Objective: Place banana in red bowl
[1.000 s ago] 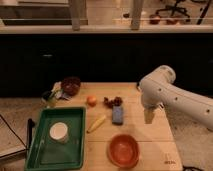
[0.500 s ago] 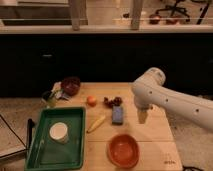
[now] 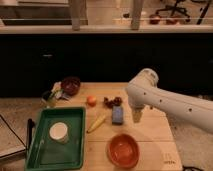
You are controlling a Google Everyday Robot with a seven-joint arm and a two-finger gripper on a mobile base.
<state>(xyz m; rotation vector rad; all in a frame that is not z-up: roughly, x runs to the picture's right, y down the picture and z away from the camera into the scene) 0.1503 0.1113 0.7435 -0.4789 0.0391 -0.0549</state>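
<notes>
A light wooden table (image 3: 150,135) fills the lower half of the view, standing in front of a dark counter. The white robot arm (image 3: 170,102) reaches in from the right and bends down over the table's right-hand part. Its gripper (image 3: 136,117) points downward, just right of a small blue-grey block (image 3: 117,115); the claw stands wide apart and has hold of nothing.

A green tray (image 3: 70,150) takes up the table's left front, with a white round cup (image 3: 59,132) standing in it. The red bowl (image 3: 123,149) sits near the front edge, right of the tray, with nothing in it. A smaller dark maroon bowl (image 3: 70,85) stands at the back left corner.

The banana (image 3: 97,122) lies flat on the wood between the tray and the blue-grey block, angled, behind and left of the red bowl and apart from it. An orange fruit (image 3: 91,100) and a dark red cluster (image 3: 112,101) lie behind it.
</notes>
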